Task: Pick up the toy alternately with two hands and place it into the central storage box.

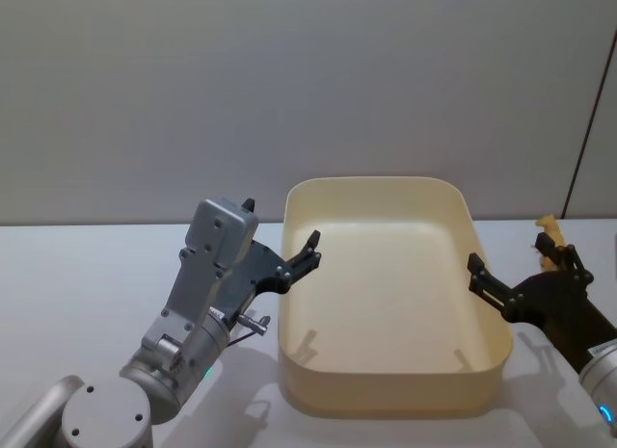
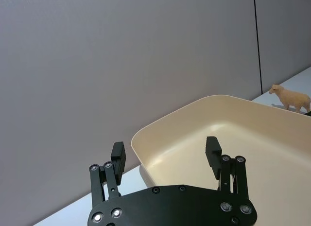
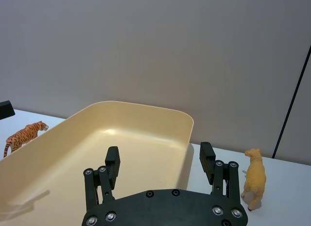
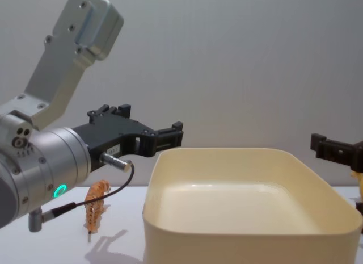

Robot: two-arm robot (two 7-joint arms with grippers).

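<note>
Left hand (image 2: 165,149) and right hand (image 3: 159,152) released, empty, flanking the storage box (image 1: 386,181); 0 toys inside; tiger (image 4: 96,204) on the surface (image 1: 96,265) left of it, tan animal (image 3: 254,177) right. Risks: a low reach likely clips the rim; fingers could topple a standing figure.

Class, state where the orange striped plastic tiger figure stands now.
In the chest view, the tiger stands on the white table left of the cream-yellow plastic tub, below the left gripper.
</note>
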